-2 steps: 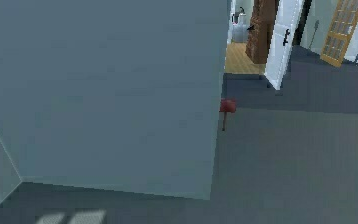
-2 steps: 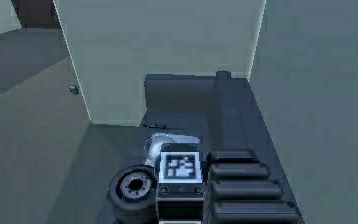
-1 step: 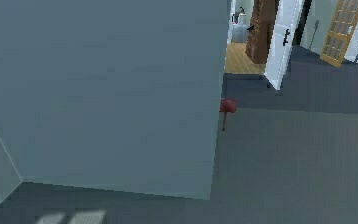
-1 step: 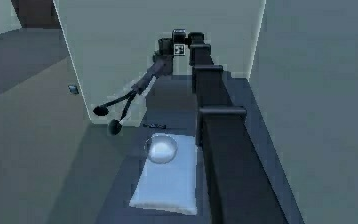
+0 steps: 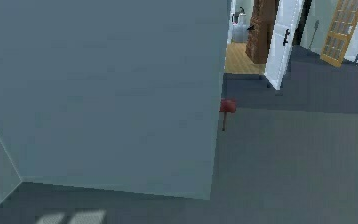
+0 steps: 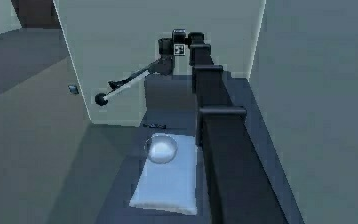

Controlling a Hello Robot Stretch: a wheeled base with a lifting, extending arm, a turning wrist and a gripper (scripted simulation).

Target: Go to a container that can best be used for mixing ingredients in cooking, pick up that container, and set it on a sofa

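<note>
In the arm side view, a pale, glassy round thing [image 6: 163, 150], bowl-like in shape, rests on a light rectangular cushion [image 6: 167, 185] left of the arm. The arm [image 6: 219, 120] rises as a dark bar to one white marker square [image 6: 173, 43]. From there the gripper [image 6: 103, 98] slants down and left, its thin fingers ending against a bare pale wall panel. It holds nothing. The round thing lies lower in the picture than the fingertips, and right of them.
A small thing shows just beyond the pale panel's left edge. A dark blue padded surface [image 6: 249, 130] runs beside the arm. The forward view has a large grey-green wall [image 5: 107, 90], a small red thing [image 5: 227, 106] at its corner, a white open door [image 5: 283, 45] and dark floor [image 5: 297, 150].
</note>
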